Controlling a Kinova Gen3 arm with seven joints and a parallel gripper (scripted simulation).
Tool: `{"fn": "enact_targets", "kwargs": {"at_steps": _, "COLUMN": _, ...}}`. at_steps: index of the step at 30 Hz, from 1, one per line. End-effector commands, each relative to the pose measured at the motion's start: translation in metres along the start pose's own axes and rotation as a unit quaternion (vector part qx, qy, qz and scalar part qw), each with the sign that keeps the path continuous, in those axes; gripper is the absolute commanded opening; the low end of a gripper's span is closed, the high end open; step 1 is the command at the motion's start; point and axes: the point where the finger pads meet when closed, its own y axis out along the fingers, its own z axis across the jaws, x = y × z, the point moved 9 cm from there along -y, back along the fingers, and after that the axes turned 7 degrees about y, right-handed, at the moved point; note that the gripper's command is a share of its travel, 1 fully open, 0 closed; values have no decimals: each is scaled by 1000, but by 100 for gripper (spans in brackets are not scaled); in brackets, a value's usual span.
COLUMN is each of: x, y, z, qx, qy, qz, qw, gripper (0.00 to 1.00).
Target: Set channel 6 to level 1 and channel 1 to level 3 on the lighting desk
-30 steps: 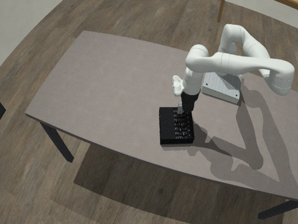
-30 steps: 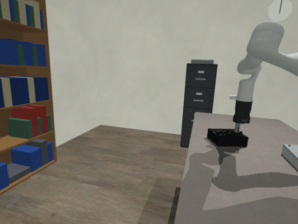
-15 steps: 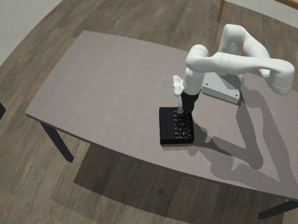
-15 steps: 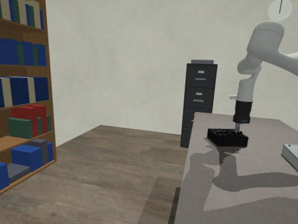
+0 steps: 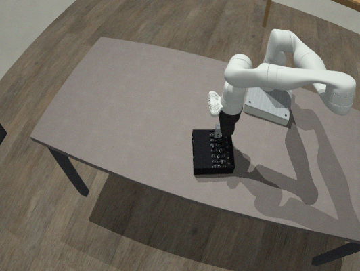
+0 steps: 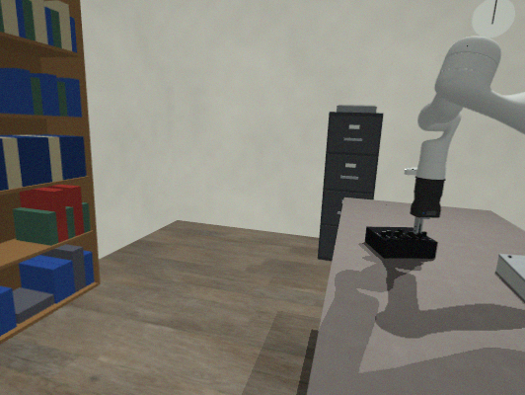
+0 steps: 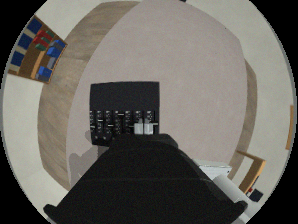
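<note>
The black lighting desk (image 5: 203, 159) (image 6: 390, 244) (image 7: 123, 92) stands flat on the grey table (image 5: 128, 101). Its row of small fader caps (image 5: 219, 152) (image 7: 116, 123) runs along its right side in the top view. My gripper (image 5: 218, 131) (image 6: 418, 226) (image 7: 143, 124) is shut, fingers pointing straight down. Its tips rest near the far end of the fader row, at the second-to-last fader toward the arm's base. The cap lines and scale marks are too small to read. In the wrist view the gripper body hides the near part of the desk.
The arm's grey base plate (image 5: 267, 105) (image 6: 513, 274) lies on the table behind the desk. A dark filing cabinet (image 6: 352, 178) stands beyond the table's far end. A bookshelf (image 6: 39, 163) stands at the left wall.
</note>
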Motion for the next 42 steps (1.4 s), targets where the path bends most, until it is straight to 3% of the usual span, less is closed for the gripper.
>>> {"fn": "enact_targets", "kwargs": {"at_steps": 1, "x": 1, "y": 0, "z": 0, "qx": -1, "qy": 0, "qz": -1, "qw": 1000, "gripper": 0}}
{"fn": "enact_targets", "kwargs": {"at_steps": 42, "x": -2, "y": 0, "z": -1, "qx": -1, "qy": 0, "qz": -1, "qw": 1000, "gripper": 0}}
